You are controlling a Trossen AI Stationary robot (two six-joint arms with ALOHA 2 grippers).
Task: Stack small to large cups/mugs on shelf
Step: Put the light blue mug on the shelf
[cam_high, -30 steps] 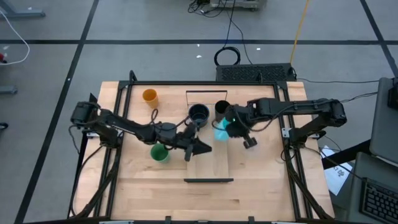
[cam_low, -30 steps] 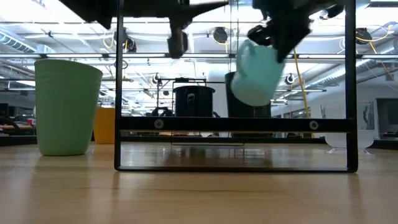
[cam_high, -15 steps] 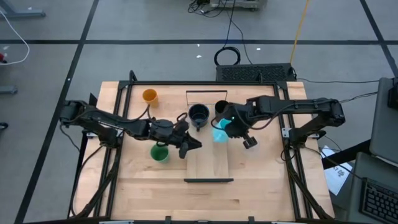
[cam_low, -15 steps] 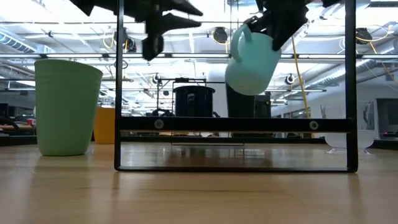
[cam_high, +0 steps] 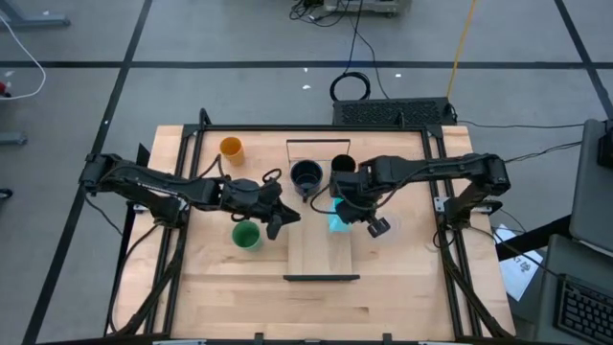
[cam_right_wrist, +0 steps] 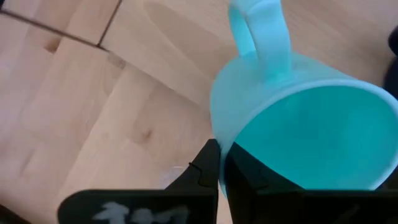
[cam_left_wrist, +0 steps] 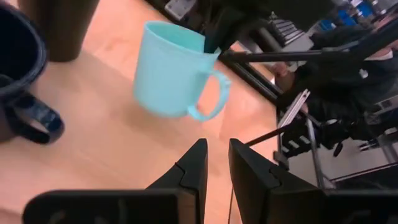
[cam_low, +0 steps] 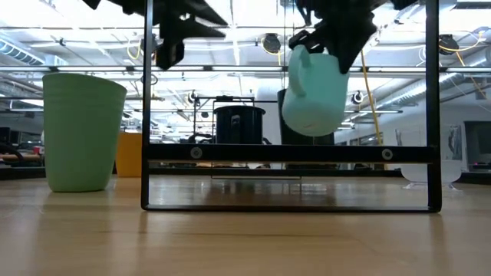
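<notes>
placing step: right gripper [cam_high: 337,213] pinching blue mug [cam_high: 339,218] by its rim above shelf [cam_high: 322,254]; left gripper [cam_high: 278,223] narrowly parted, empty. next: lower upright, near dark mug [cam_high: 306,176].

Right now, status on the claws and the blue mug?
Right claw shut on blue mug rim, held above shelf. Left claw empty, beside green cup. Nothing blocking.

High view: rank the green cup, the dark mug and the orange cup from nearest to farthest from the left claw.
Measured from the left claw:
1. Green cup, just beside it, toward the table's front.
2. Dark mug, on the shelf, toward the back.
3. Orange cup, at the back left.
</notes>
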